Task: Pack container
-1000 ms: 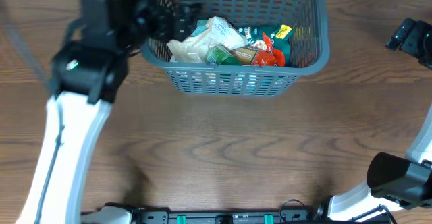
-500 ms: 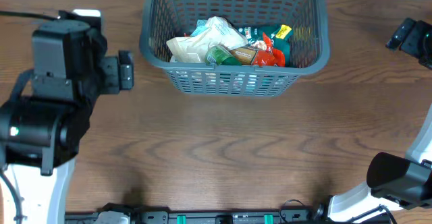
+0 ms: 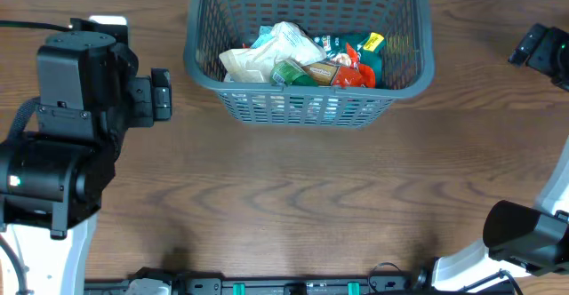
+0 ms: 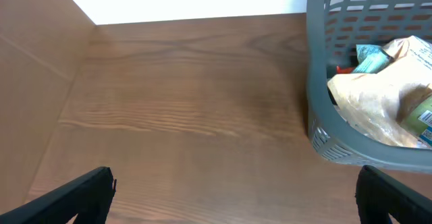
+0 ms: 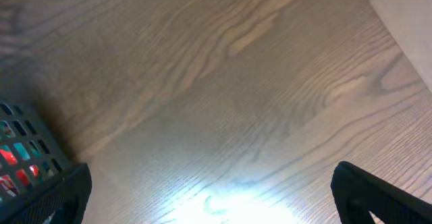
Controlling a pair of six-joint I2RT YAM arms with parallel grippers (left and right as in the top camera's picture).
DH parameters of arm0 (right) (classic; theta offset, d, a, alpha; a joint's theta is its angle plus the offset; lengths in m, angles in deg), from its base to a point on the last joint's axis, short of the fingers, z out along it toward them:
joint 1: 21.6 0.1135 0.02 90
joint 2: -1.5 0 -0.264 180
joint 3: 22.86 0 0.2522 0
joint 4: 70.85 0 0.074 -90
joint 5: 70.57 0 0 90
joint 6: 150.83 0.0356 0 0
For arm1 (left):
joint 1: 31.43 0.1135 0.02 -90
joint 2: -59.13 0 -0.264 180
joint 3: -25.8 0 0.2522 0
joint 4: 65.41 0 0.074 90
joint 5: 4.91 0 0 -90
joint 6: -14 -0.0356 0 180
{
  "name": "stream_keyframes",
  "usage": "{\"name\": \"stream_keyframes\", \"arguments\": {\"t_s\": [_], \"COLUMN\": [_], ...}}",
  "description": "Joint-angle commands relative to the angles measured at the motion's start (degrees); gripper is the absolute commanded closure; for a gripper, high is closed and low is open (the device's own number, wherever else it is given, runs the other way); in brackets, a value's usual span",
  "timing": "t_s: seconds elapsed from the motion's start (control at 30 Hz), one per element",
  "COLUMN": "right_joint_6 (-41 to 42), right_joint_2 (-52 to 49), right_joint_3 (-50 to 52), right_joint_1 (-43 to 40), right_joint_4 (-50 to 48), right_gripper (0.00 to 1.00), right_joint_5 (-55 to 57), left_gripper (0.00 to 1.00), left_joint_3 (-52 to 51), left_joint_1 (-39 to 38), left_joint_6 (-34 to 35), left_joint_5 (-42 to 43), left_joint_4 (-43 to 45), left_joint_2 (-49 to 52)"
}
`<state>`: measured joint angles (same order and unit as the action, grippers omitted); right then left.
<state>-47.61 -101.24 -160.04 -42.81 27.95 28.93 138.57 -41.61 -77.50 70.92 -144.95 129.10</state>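
Note:
The container [image 3: 302, 108], a dark grey slotted basket, stands at the back middle of the table. It holds a pale crumpled bag [image 3: 267, 55], a green packet [image 3: 293, 71], a red packet [image 3: 356, 75] and a teal packet with a yellow tag [image 3: 369, 44]. My left gripper [image 3: 161, 95] hangs to the left of the basket, apart from it. In the left wrist view the left gripper [image 4: 233, 197] is open over bare wood, with the basket's corner [image 4: 337, 143] at the right. My right gripper [image 3: 538, 44] is far right; in its wrist view the right gripper [image 5: 209, 200] is open and empty.
The wooden table [image 3: 293, 197] stretches in front of the basket. A white wall edge [image 4: 202, 1] runs behind the table. A corner of the basket [image 5: 20, 143] shows at the left of the right wrist view. The right arm's base [image 3: 524, 237] sits at the front right.
The left arm has drawn back from over the basket's left rim to the left side of the table, its gripper empty. The right arm and the basket's contents have not moved.

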Motion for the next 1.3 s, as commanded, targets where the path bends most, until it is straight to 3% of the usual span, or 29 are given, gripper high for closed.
{"name": "stream_keyframes", "arguments": {"t_s": [0.0,0.63,1.13,1.27], "right_joint_6": [0.5,0.5,0.5,0.5], "right_joint_2": [0.0,0.0,0.0,0.0], "right_joint_3": [0.0,0.0,0.0,0.0], "right_joint_1": [-0.3,-0.3,-0.3,-0.3], "right_joint_4": [0.0,0.0,0.0,0.0], "right_gripper": [0.01,0.01,0.01,0.01], "right_joint_5": [0.5,0.5,0.5,0.5], "left_gripper": [0.01,0.01,0.01,0.01], "left_joint_3": [0.2,0.2,-0.8,-3.7], "left_joint_1": [0.2,1.3,9.5,11.6], "left_joint_6": [0.1,-1.8,7.1,12.6], "left_joint_5": [-1.1,-2.0,-2.0,-2.0], "left_joint_4": [-0.2,-0.2,0.7,1.5], "left_joint_2": [0.0,-0.3,-16.5,-22.3]}}
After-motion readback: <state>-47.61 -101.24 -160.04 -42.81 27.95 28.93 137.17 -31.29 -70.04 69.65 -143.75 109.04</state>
